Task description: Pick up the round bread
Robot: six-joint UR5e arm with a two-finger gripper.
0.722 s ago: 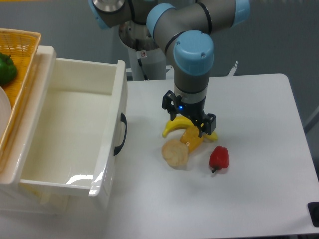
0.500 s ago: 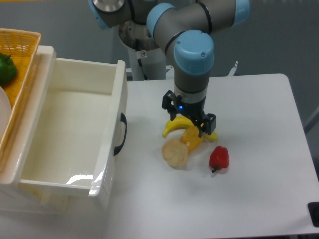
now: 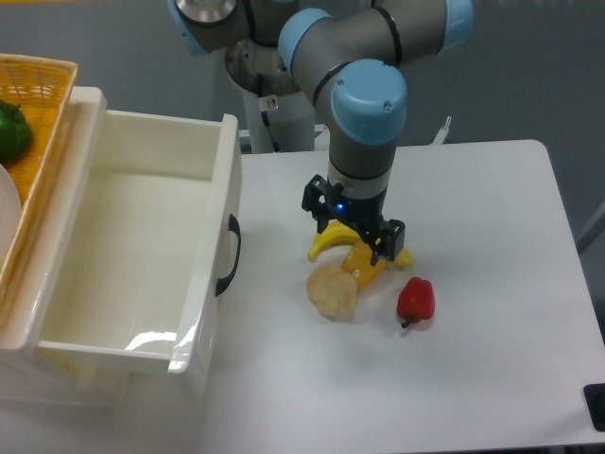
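On the white table [image 3: 492, 208], the round bread [image 3: 332, 290] lies just below and a bit left of the claw [image 3: 352, 230], not touching it. The claw is spread wide, holding nothing. The bread is pale, flat and round. A banana [image 3: 333, 241] and red pepper [image 3: 416, 299] sit near; bare table lies in front.

Arm reaching down over the table, gripper well above it.

The grey arm with its light-blue joint caps bends from the back of the table and points its wrist straight down. The black gripper [image 3: 353, 235] hangs well above the tabletop with its two fingers [image 3: 316, 201] spread well apart, one to either side, nothing held between them. A small blue light glows on the gripper body.
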